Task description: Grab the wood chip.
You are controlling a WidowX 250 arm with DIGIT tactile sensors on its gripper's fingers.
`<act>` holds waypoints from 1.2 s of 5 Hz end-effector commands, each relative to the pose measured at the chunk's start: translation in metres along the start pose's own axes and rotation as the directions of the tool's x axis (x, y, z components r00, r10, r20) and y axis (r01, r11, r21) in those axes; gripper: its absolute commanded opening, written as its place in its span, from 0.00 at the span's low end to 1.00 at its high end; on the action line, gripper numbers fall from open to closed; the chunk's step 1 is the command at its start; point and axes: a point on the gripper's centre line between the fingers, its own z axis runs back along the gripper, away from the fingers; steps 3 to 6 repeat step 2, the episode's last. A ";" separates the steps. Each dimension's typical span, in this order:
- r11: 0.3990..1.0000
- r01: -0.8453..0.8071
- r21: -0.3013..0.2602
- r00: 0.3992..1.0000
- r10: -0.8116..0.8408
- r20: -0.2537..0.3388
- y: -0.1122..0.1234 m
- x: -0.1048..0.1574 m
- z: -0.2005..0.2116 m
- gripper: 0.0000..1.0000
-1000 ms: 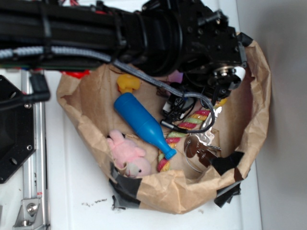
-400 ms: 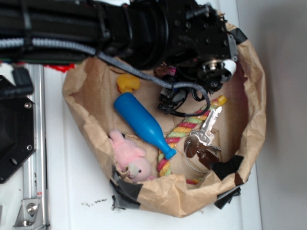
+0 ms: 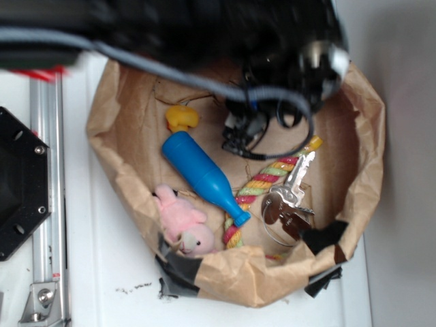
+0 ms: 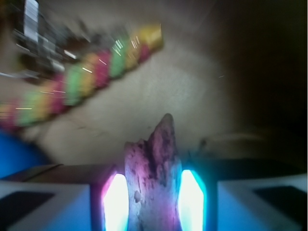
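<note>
Hand (image 4: 153, 202) pinching the jagged dark-brown wood chip (image 4: 153, 168) between its two glowing pads; chip tip points forward. Beyond: blurred multicoloured braided rope (image 4: 82, 77) on the floor of the rolled-down brown paper bag (image 3: 368, 157), blue plastic bottle (image 3: 201, 176) alongside. Step: grasp made. Next: probably lift clear, grip firm.

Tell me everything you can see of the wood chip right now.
In the wrist view the wood chip stands between the two glowing fingers of the gripper, which press on its left and right sides. It is rough, dark brown, tinted pink and purple by the finger lights, with an uneven surface and a jagged tip pointing away from the camera. Its lower end runs out of frame. Behind it is tan paper, blurred. In the exterior view the arm hides it.
</note>
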 end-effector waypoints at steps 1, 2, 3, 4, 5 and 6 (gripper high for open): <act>0.989 -0.127 0.075 0.992 0.129 -0.013 -0.031 0.021 0.115 0.00; 0.988 -0.129 0.080 0.990 0.133 -0.039 -0.034 0.025 0.125 0.00; 0.988 -0.129 0.080 0.990 0.133 -0.039 -0.034 0.025 0.125 0.00; 0.988 -0.129 0.080 0.990 0.133 -0.039 -0.034 0.025 0.125 0.00; 0.988 -0.129 0.080 0.990 0.133 -0.039 -0.034 0.025 0.125 0.00; 0.988 -0.129 0.080 0.990 0.133 -0.039 -0.034 0.025 0.125 0.00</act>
